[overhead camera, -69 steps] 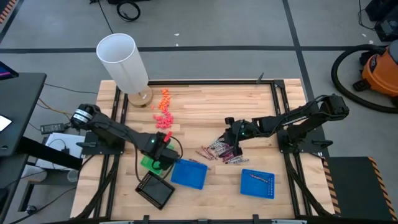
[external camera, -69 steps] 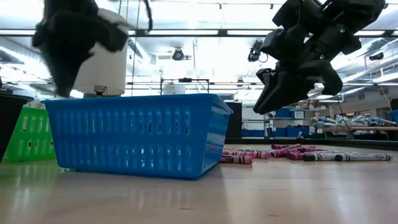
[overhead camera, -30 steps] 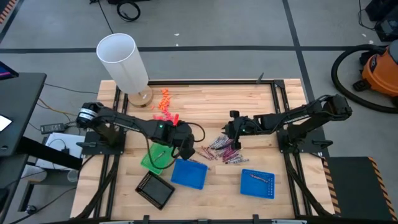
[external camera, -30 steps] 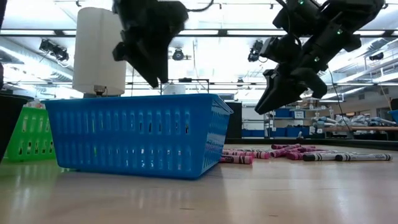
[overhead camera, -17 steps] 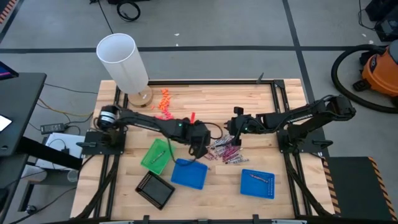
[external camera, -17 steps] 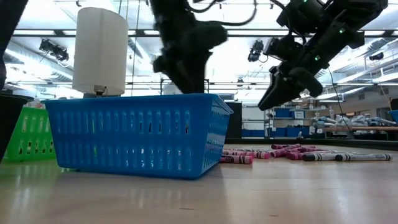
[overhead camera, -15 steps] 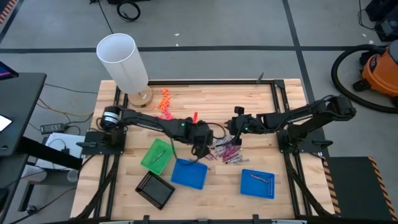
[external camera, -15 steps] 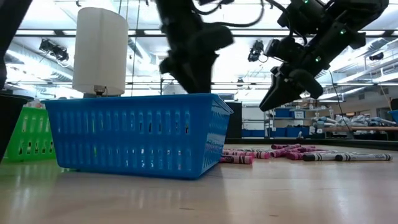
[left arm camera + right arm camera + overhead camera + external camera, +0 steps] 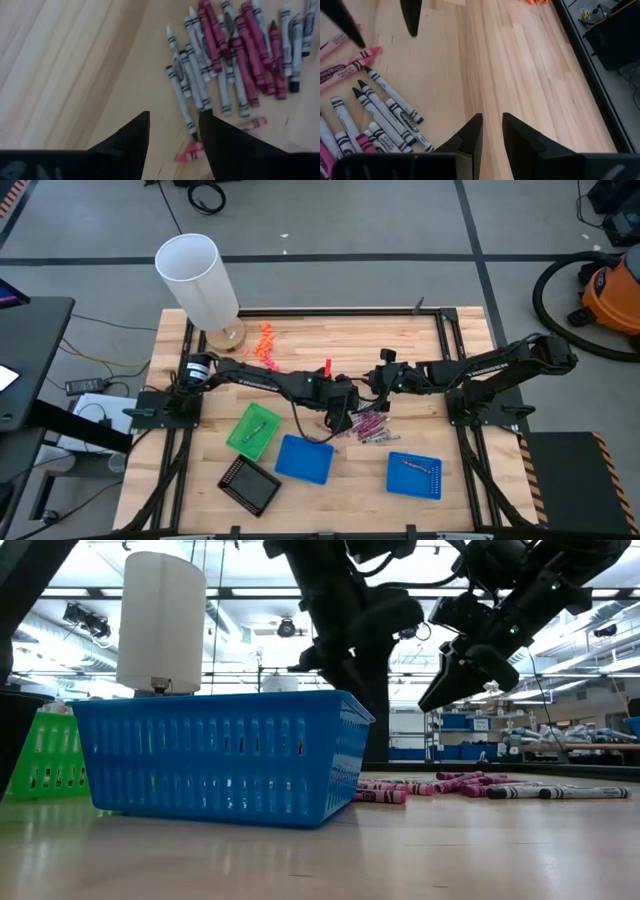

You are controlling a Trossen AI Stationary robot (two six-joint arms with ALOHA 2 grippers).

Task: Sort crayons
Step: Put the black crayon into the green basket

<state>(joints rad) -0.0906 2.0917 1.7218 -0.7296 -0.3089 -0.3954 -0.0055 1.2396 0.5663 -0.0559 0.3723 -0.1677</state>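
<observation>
arms: two, matte black, slim jointed links
left arm (image 9: pixel 262 378): silver-ringed joint near base, black cable looping off the forearm, small green light, red tab near wrist
right arm (image 9: pixel 480 366): same build, green light by wrist
fingers (image 9: pixel 131 137): dark, flat, tapering to points (both wrists alike)
bases: black frames at table edges

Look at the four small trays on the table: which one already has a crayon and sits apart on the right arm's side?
The blue tray at the front right, holding one crayon; the green, black and other blue trays cluster on the left.
</observation>
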